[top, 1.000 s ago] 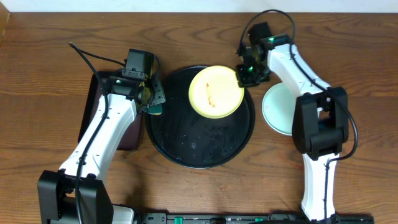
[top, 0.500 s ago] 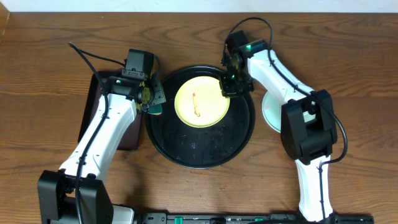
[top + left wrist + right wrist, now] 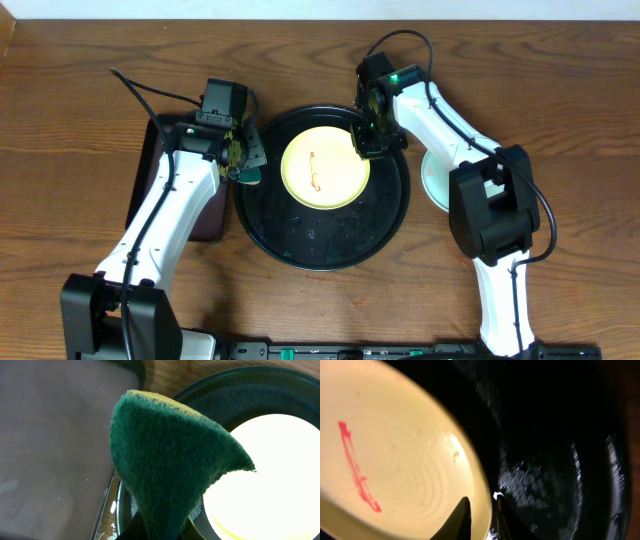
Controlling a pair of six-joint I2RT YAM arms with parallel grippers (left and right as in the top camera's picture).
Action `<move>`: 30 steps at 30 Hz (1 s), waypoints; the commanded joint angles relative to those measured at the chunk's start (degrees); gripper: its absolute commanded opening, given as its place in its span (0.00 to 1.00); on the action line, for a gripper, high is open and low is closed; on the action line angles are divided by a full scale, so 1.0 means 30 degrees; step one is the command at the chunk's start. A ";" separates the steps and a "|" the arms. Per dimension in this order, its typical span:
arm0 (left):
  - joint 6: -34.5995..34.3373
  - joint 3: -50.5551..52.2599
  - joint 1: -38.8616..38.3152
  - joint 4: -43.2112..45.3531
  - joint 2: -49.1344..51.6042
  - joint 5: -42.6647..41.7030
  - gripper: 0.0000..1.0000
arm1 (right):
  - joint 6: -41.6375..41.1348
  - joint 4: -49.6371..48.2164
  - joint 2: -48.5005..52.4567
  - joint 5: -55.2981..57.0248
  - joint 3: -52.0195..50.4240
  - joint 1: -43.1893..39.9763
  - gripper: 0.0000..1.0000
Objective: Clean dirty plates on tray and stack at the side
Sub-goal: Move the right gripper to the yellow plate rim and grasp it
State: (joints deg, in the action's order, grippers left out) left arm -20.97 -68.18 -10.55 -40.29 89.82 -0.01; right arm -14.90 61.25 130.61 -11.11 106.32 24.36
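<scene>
Overhead: yellow plate [image 3: 324, 166] on black tray [image 3: 300, 245], toward 12 o'clock, red streak [image 3: 316, 170] uncleaned. Plate rim at 2 o'clock between closing right jaws. Green scouring sponge [image 3: 170, 460] clamped in left jaws, hovering over tray rim at 9 o'clock. On counter [image 3: 80, 100], 3 o'clock of tray: mint plate [image 3: 432, 185]. Risk: thin rim pinch slips under scrubbing, plate skids across wet glossy tray.

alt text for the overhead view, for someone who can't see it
A pale yellow plate with a red streak lies on the round black tray, its rim between the right hand's slightly open fingers. The left hand holds a green sponge beside the tray; a mint plate sits on the wooden table.
</scene>
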 commanded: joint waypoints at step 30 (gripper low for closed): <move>0.0102 -0.0189 -0.1887 0.0350 0.0882 0.0168 0.08 | 0.2565 -0.1596 -0.0678 -0.2586 -0.1690 0.0452 0.01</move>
State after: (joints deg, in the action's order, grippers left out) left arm -20.97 -68.18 -16.03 -39.59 92.38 -0.01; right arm -10.22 56.01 129.58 -16.82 100.12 24.84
